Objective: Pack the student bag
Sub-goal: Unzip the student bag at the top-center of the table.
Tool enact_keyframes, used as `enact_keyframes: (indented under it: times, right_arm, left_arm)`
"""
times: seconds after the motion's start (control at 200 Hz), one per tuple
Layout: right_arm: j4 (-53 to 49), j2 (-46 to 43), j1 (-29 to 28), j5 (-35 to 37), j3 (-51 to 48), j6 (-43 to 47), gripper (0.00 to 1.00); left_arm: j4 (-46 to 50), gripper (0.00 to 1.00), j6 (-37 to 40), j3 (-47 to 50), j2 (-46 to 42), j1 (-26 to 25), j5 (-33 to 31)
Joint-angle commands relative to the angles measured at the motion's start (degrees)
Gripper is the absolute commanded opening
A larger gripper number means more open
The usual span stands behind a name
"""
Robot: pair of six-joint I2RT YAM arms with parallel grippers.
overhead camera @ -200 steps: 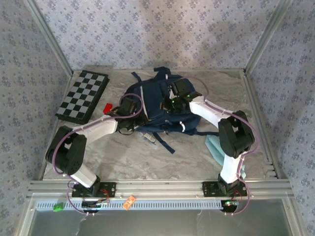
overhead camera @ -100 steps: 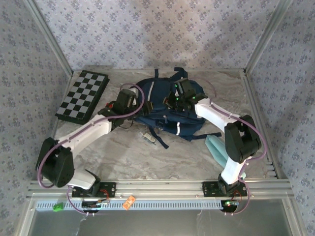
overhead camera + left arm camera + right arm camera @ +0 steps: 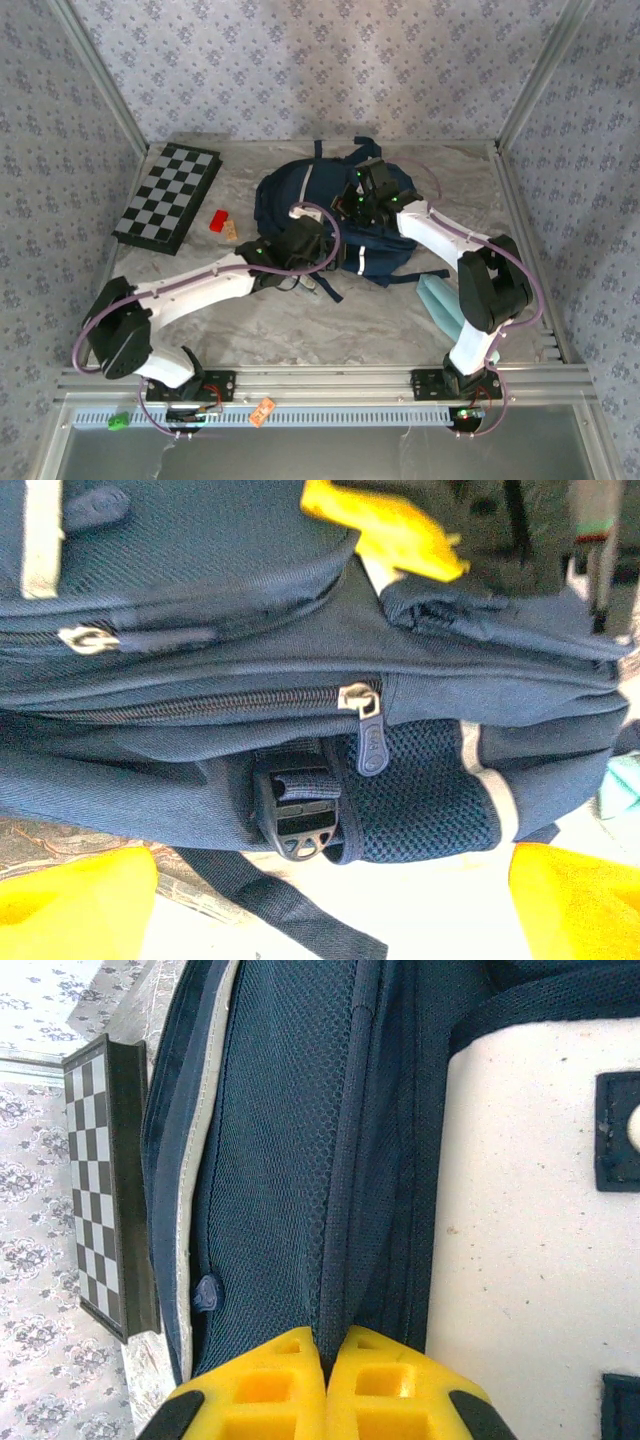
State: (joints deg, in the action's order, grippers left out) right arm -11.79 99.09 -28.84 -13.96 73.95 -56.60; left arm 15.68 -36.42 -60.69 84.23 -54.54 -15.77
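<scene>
The student bag [image 3: 300, 190] is a navy backpack lying flat mid-table, its white stripe toward the front. My right gripper [image 3: 355, 200] rests on top of it. In the right wrist view the yellow fingers [image 3: 270, 1385] are shut on a ridge of the bag's fabric [image 3: 340, 1210] beside a white patch [image 3: 530, 1210]. My left gripper [image 3: 316, 240] is at the bag's near side. Its yellow fingertips [image 3: 70, 900] stand wide apart, open and holding nothing, my left gripper [image 3: 325, 910] facing a zipper pull [image 3: 366, 730], a black buckle [image 3: 298, 818] and a mesh pocket [image 3: 425, 800].
A checkered chessboard [image 3: 168, 195] lies at the back left, with a red block [image 3: 217, 220] and a small tan piece [image 3: 231, 231] between it and the bag. A teal item [image 3: 440, 300] lies by the right arm. Loose straps [image 3: 335, 290] trail in front of the bag.
My left arm has swung right, from beside the red block to the bag's near side, and its jaws have opened wide. The right gripper has kept its hold on the bag.
</scene>
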Motion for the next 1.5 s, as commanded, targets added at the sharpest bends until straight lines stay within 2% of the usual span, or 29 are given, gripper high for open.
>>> enact_keyframes:
  times: [0.0, 0.205, 0.44, 0.59, 0.814, 1.059, 1.189, 1.499]
  right_arm:
    - [9.30, -4.64, 0.21, -2.31, 2.33, -1.52, 0.00]
    - [10.24, -4.18, 0.47, -3.05, 2.11, -2.50, 0.00]
    - [12.24, -3.99, 0.55, -3.44, 0.64, -4.19, 0.00]
    - [12.34, -3.91, 1.02, -4.06, 0.45, -4.45, 0.00]
    - [13.42, -3.88, 1.58, -4.86, 0.01, -5.01, 0.00]
    - [13.47, -3.38, 1.67, -5.29, 0.40, -4.91, 0.00]
    - [13.51, -3.57, 1.57, -5.10, 0.57, -4.86, 0.00]
    - [12.93, -3.37, 1.59, -5.30, 1.11, -4.97, 0.00]
  left_arm:
    - [1.35, 0.90, 2.33, -3.54, 2.81, -0.78, -3.64]
    - [0.68, 0.90, 2.16, -7.86, 9.28, -1.27, -7.69]
    - [2.15, 0.90, -1.42, -14.41, 16.03, -1.18, -13.08]
    - [5.02, 0.84, -4.74, -16.09, 16.88, -0.83, -16.91]
    - [5.28, 0.70, -5.49, -12.49, 13.80, 0.56, -17.06]
    - [3.16, 0.55, -0.86, -8.20, 8.98, 1.94, -12.85]
    - [-0.39, 0.54, 5.43, -6.73, 7.84, 2.20, -7.83]
    - [-2.94, 0.58, 16.17, -7.69, 8.09, 2.42, -2.27]
